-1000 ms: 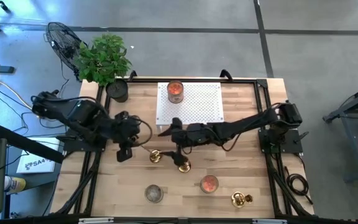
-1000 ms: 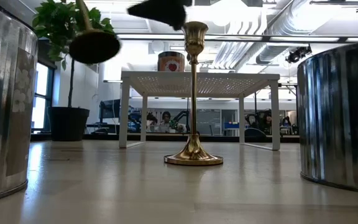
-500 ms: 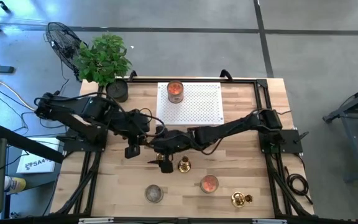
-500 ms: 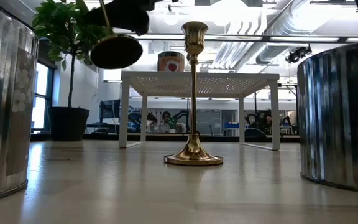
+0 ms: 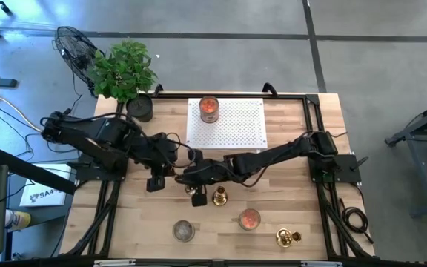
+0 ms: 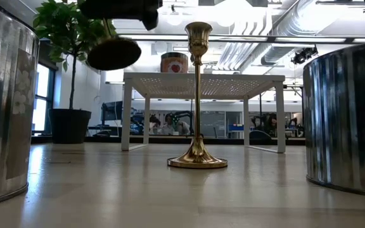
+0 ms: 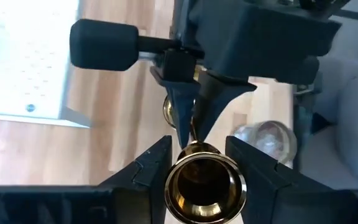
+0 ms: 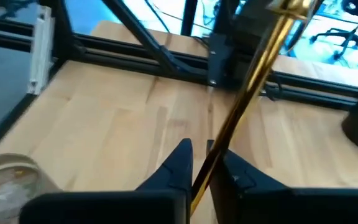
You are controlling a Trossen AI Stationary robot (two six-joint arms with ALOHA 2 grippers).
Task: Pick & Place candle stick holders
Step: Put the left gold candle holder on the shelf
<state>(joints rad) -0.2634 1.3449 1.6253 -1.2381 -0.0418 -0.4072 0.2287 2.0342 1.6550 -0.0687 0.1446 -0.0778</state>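
Polished brass gleams on the tall candle stick holder (image 6: 197,95), mirror-bright from cup to flared base. A second candle stick holder (image 7: 204,182) shows the same glossy gold metal, its stem (image 8: 244,96) smooth and shiny. Matt black plastic covers the left gripper (image 7: 197,163). The table (image 5: 288,196) is pale, smooth wood; the perforated stand (image 5: 236,122) is white matt metal.

Non-task items on and around the wooden table (image 5: 288,222).

White perforated stand (image 5: 227,122) at the far edge carries an orange-red candle jar (image 5: 209,108) on its left corner. A second candle jar (image 5: 250,219) and a grey metal tin (image 5: 183,231) sit well apart near the front edge. Potted plant (image 5: 125,72) occupies the far left corner; a fan (image 5: 75,46) stands on the floor beside it.
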